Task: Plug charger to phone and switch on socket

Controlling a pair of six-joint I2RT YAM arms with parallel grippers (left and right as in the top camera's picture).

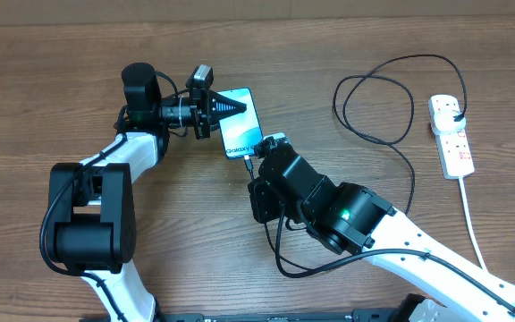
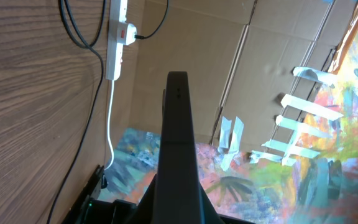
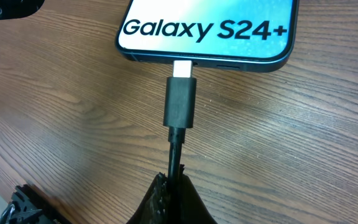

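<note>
Can read "Galaxy S24+" on phone point(image 3: 207, 31) only via right wrist cam; also there: charger point(image 3: 180, 102) pinched tight in right claw point(image 3: 174, 185), tip at phone port, prob not fully in. From overhead: left claw point(image 1: 238, 105) closed, tips on phone mid-table, socket point(image 1: 452, 134) far right.

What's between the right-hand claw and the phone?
Only the charger cable and its black connector, metal tip at the phone's bottom edge. The right wrist view shows it, the right gripper pinching the cable.
</note>
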